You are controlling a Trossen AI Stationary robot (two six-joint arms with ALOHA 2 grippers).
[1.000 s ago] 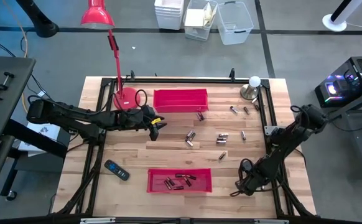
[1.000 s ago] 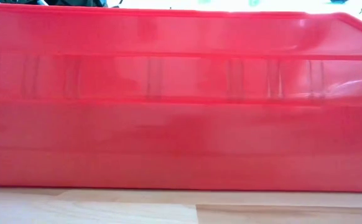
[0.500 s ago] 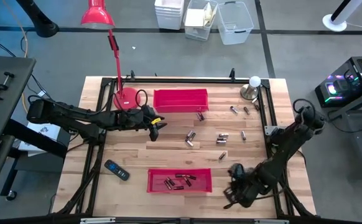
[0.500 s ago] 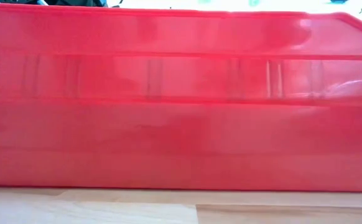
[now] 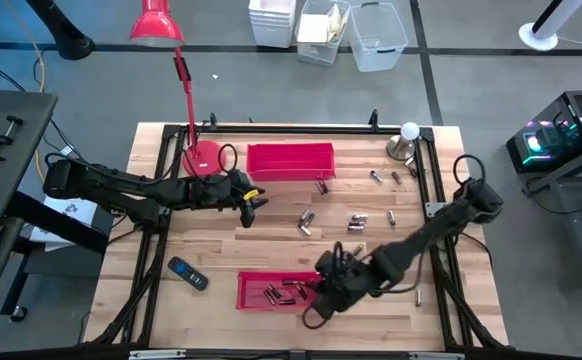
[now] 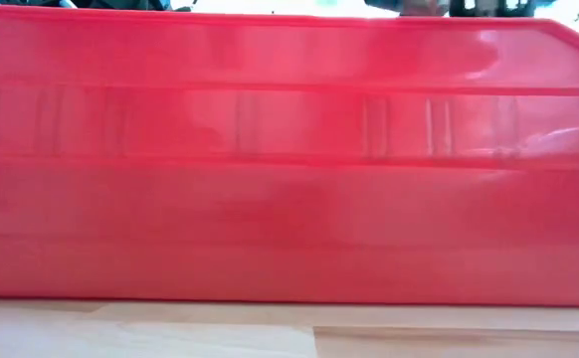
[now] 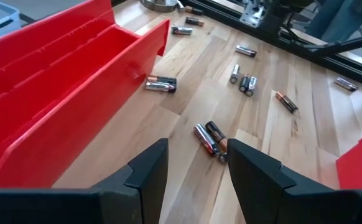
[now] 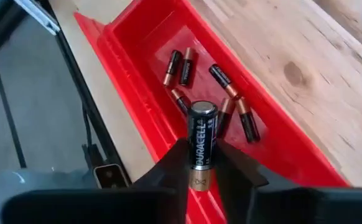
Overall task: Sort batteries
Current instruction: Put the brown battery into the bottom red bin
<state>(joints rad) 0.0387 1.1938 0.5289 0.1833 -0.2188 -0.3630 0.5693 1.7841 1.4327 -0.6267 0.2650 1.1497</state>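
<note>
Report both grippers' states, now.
Left gripper: open, empty.
Right gripper: shut on a battery, above the near tray.

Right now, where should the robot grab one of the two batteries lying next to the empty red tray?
Probably around its middle, coming straight down from above. The battery lies flat on the wood with one end near the red tray wall. A second battery lies right against one of its long round sides, and the end by the wall is crowded.
</note>
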